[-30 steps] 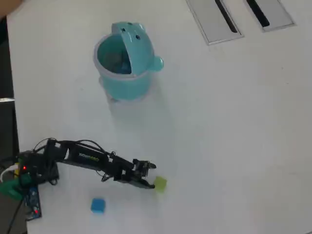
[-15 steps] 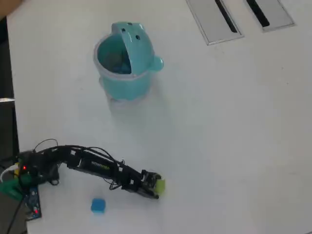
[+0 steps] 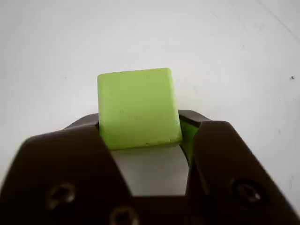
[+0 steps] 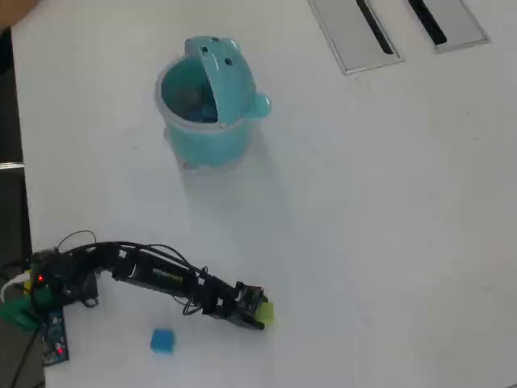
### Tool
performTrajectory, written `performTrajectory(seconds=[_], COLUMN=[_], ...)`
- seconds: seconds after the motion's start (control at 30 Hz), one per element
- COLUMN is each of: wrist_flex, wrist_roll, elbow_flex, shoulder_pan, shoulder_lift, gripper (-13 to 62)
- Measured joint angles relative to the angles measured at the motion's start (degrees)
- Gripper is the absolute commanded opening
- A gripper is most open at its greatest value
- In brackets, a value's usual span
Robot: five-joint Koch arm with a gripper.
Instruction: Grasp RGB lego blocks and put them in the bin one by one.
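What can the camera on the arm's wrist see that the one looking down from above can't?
Only the wrist view shows up close how the gripper stands: its two dark jaws press either side of the green block.

Only the overhead view shows the whole arm, the teal bin with its lid open, the blue block and the grey slotted panels.

Both show the green block in the gripper and the white table.

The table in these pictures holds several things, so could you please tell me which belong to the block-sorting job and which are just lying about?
Part of the job:
- yellow-green block, between the jaws of the gripper
- blue block, on the table
- teal bin, lid tipped open

Just lying about:
- two grey slotted panels at the top edge of the overhead view
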Motion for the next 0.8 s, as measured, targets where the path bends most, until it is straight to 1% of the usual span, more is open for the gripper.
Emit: performTrajectory(seconds=[0.17, 0.4, 0.53, 0.7, 0.77, 0.8], wrist_flex=[-2.4, -2.5, -2.5, -2.8, -7.2, -7.9], wrist_roll=[0.4, 2.9, 3.9, 8.0, 8.7, 8.7], elbow_flex=[2.4, 11.8, 20.2, 29.3, 35.4, 35.9], shoulder_pan=[-0.7, -4.7, -7.6, -13.8, -17.1, -17.5], shoulder_lift=[2.7, 16.3, 24.6, 35.6, 41.8, 42.5], gripper=[11.8, 11.9, 11.9, 11.9, 11.9, 11.9])
